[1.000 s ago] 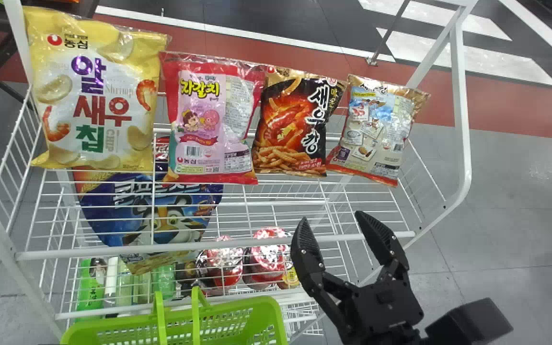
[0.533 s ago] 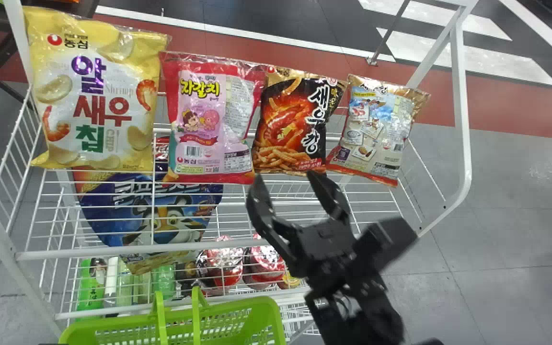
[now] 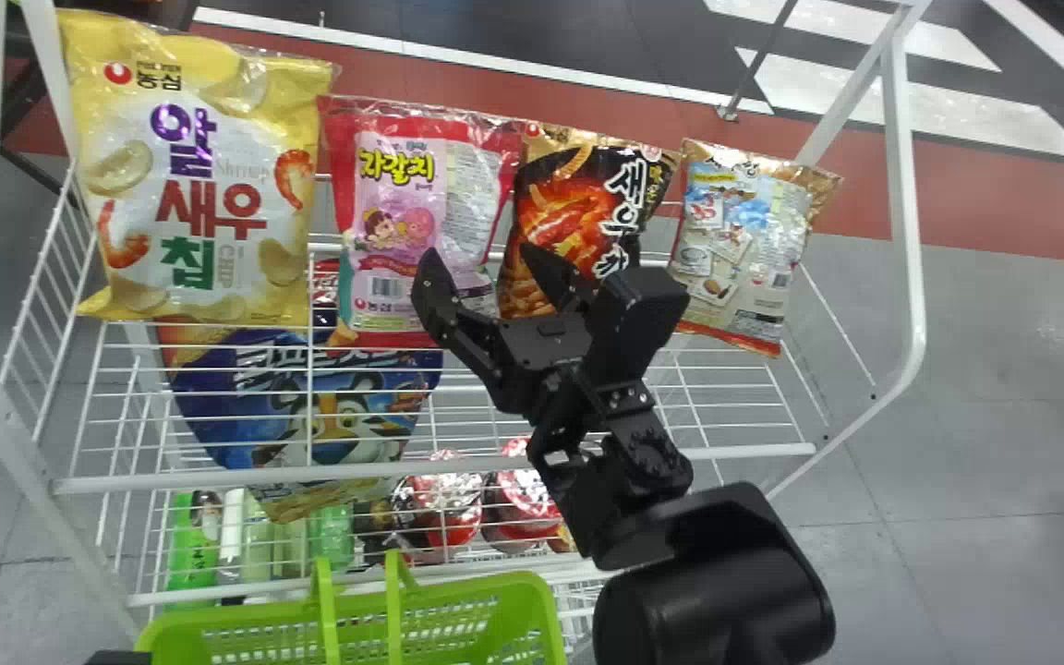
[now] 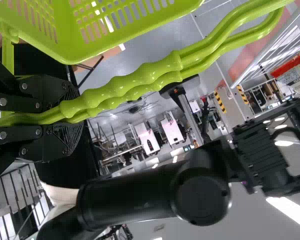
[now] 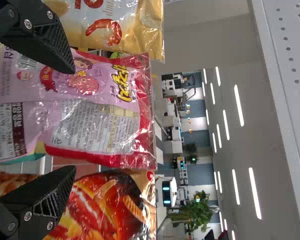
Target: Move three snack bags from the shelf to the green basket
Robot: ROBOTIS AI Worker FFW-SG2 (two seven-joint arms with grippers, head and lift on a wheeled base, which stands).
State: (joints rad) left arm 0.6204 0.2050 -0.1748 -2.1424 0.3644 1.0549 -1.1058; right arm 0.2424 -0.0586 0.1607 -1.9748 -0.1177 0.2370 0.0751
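Along the white wire shelf point(image 3: 744, 453), the black two-fingered right gripper point(image 3: 479, 263) has been swung up and inward from the lower right to the bags, so a grasp seems to be prepared. The slotted bright-green plastic basket point(image 4: 65, 37) is held by its handles point(image 4: 140, 75), clenched in the left gripper point(image 4: 72, 117); its contents cannot be told. The large yellow bag point(image 3: 190, 166), pink-and-red bag point(image 3: 403, 185), black-and-orange bag point(image 3: 569, 203) and beige bag point(image 3: 744, 240) are lined up on the upper tier. The pink one is flanked by parted right fingers, ungripped.
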